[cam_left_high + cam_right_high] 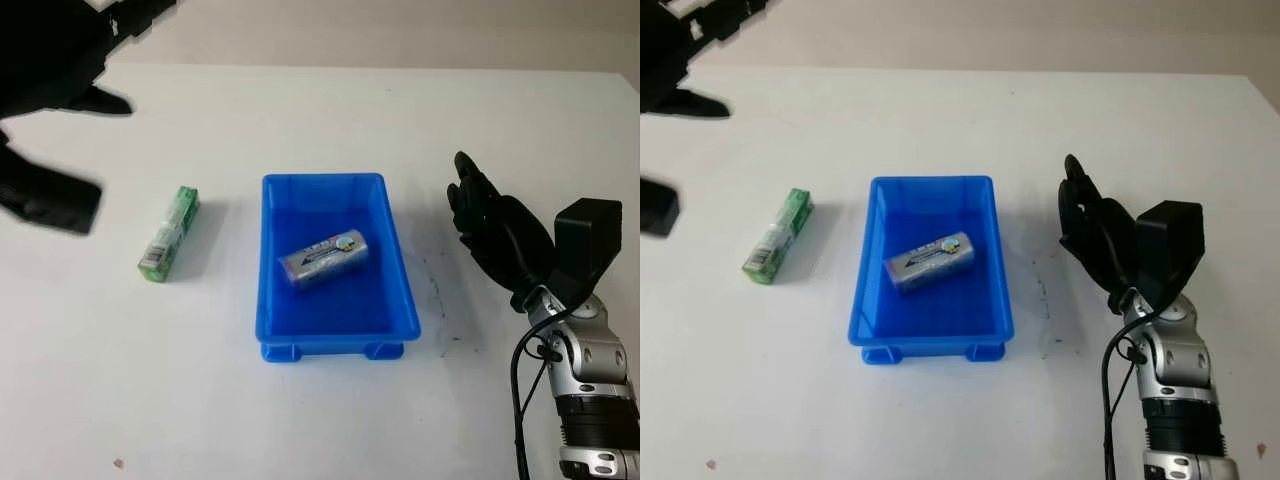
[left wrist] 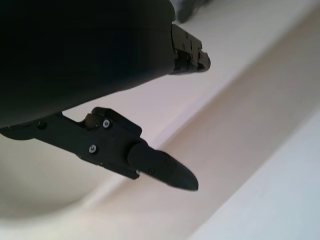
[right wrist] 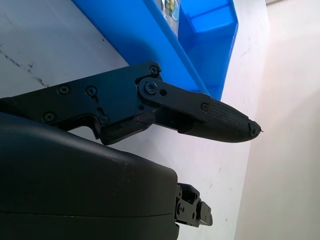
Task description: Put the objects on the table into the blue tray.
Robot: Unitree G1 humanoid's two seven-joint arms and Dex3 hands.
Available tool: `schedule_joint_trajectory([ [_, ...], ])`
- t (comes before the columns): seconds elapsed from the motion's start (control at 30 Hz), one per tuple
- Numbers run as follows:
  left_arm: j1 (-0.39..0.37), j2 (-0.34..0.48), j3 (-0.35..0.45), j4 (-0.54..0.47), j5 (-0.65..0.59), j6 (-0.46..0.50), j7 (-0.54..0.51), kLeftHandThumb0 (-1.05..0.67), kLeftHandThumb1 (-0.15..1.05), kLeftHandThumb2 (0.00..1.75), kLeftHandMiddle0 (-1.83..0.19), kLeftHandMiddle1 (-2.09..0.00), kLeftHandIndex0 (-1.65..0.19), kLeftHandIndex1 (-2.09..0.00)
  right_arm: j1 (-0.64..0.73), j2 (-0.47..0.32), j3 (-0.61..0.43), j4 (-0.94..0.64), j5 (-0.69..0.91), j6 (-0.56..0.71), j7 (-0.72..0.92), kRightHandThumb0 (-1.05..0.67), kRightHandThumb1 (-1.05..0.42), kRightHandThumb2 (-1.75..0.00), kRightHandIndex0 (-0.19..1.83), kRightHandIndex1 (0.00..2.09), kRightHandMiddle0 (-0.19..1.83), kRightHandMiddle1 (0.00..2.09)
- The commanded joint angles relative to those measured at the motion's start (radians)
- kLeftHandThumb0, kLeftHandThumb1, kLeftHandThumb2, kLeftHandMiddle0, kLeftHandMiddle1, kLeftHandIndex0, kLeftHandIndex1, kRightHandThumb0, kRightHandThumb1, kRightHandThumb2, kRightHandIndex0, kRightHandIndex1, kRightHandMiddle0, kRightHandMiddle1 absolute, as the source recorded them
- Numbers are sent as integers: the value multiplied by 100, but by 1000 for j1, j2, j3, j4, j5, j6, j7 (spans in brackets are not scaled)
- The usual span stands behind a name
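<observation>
We see a white bench (image 1: 300, 420) that carries all the things, and near its middle stands the blue tray (image 1: 270, 300), a rectangular box with its long sides running away from the robot. Inside the blue tray lies a silver packet (image 1: 324, 258) with a printed label, placed at an angle on the tray floor and touching no wall that we can see. To the left of the tray, well apart from it, a green box (image 1: 168, 235) lies flat on the bench, long and narrow, with one end pointing toward the far side. The left robot hand (image 1: 50, 120) is at the far left of the bench, raised above the surface and beyond the green box; it holds nothing and is open. The right robot hand (image 1: 495, 225) is at the right side of the tray, near its right wall but not touching it, and it also holds nothing and is open. In the right wrist view we see one of its black fingers (image 3: 220, 120) reaching along beside the blue wall of the tray (image 3: 150, 45).
</observation>
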Motion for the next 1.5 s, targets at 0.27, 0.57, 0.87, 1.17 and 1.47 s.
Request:
schedule_joint_trajectory([
  [0.27, -214, 25, -289, 105, 413, 36, 241, -30, 105, 31, 12, -3, 12, -2, -20, -6, -5, 4, 1, -19, 9, -75, -105, -73, -19, 0, -19, 0],
  [0.57, -294, -99, -467, 324, 496, 87, 440, -26, 105, 31, 7, -7, 6, -7, -15, -7, -12, 7, 0, -17, 6, -75, -105, -74, -19, 0, -19, 0],
  [0.87, -327, -214, -595, 460, 474, 123, 558, -20, 105, 24, -2, -8, 1, -9, -9, -10, -13, -2, 0, -17, 7, -76, -105, -75, -19, 0, -19, 0],
  [1.17, -302, -243, -697, 495, 434, 95, 560, -13, 104, 15, -14, -8, -7, -12, 0, -11, -19, -15, 1, 0, -5, -75, -105, -74, -19, 0, -19, 0],
  [1.47, -274, -217, -759, 502, 400, 25, 485, -30, 105, 43, -5, -4, 0, -6, -3, -3, -21, -12, 7, -1, -11, -75, -105, -74, -19, 0, -19, 0],
])
